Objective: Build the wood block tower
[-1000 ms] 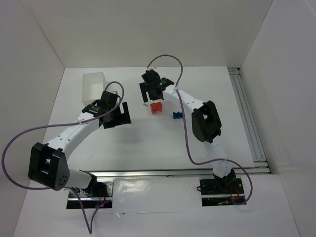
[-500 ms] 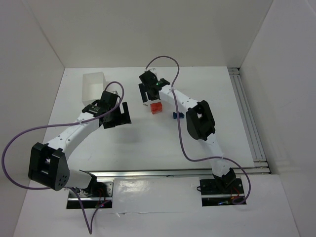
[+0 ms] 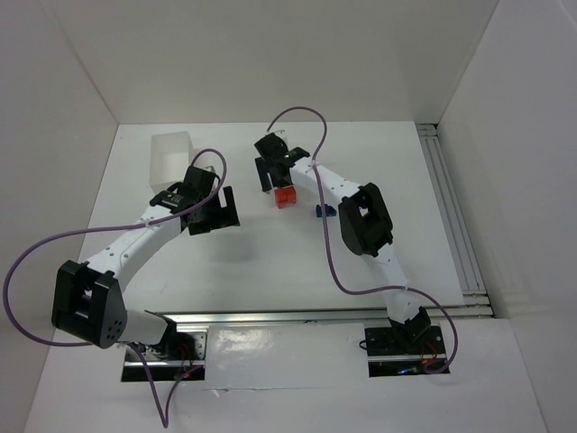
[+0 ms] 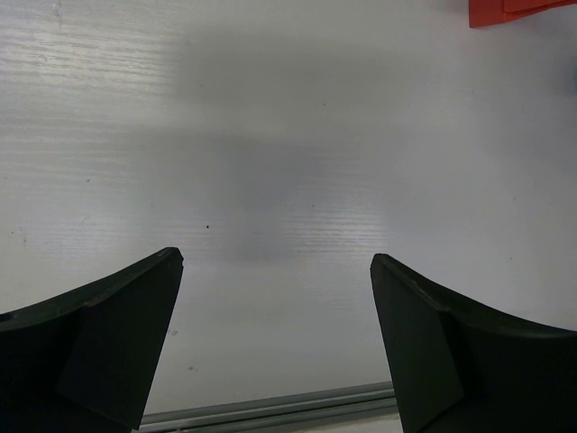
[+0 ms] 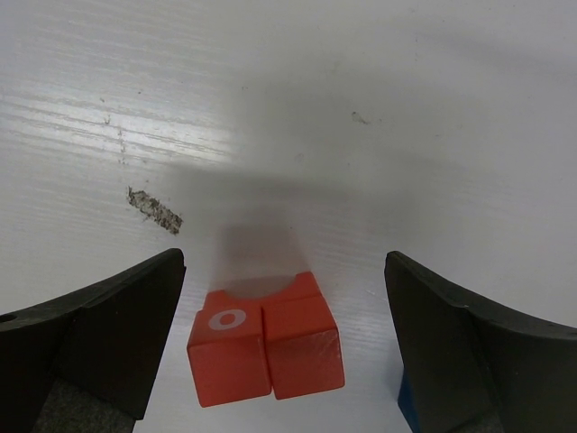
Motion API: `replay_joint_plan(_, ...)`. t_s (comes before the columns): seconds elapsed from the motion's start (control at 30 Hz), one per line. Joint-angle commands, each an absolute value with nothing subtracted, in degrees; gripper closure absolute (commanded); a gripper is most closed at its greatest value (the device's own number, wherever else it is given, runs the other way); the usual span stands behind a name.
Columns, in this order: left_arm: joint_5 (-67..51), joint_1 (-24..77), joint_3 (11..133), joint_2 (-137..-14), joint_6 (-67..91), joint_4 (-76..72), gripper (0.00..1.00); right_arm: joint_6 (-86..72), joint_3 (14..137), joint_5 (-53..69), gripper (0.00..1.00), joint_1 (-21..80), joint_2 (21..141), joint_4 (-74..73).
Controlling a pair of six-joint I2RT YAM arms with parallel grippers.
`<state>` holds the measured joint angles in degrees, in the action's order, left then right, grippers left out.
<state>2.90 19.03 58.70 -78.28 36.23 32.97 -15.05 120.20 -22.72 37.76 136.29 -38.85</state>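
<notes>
Two red-orange blocks (image 5: 266,347) stand side by side on the white table, one marked with a white O, and a notched red-orange piece sits behind them. My right gripper (image 5: 284,259) hangs open over them, its fingers well apart on either side, touching nothing. A blue block (image 5: 405,403) peeks out by the right finger. From above, the red-orange blocks (image 3: 286,197) lie just below the right gripper (image 3: 273,179), with the blue block (image 3: 323,211) a little to their right. My left gripper (image 3: 221,215) is open over bare table, empty; a red-orange corner (image 4: 518,11) shows far ahead of the left gripper (image 4: 275,259).
A white rectangular box (image 3: 171,155) stands at the back left, just behind the left arm. A grey rail (image 3: 455,216) runs along the table's right side. White walls close in the table. A dark scuff mark (image 5: 153,209) is on the surface.
The right arm has shifted slightly left and its gripper has settled closer over the red-orange blocks. The left arm has not moved.
</notes>
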Motion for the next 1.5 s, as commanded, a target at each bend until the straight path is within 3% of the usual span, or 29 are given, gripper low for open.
replay_joint_plan(0.0,3.4,19.2,58.6,-78.5,36.4,32.4,0.01,-15.9,119.8,-23.4,0.01,38.3,134.8,-39.5)
replay_joint_plan(1.47,3.4,19.2,58.6,-78.5,36.4,32.4,0.01,-16.4,118.0,-23.4,0.01,36.7,132.2,-37.6)
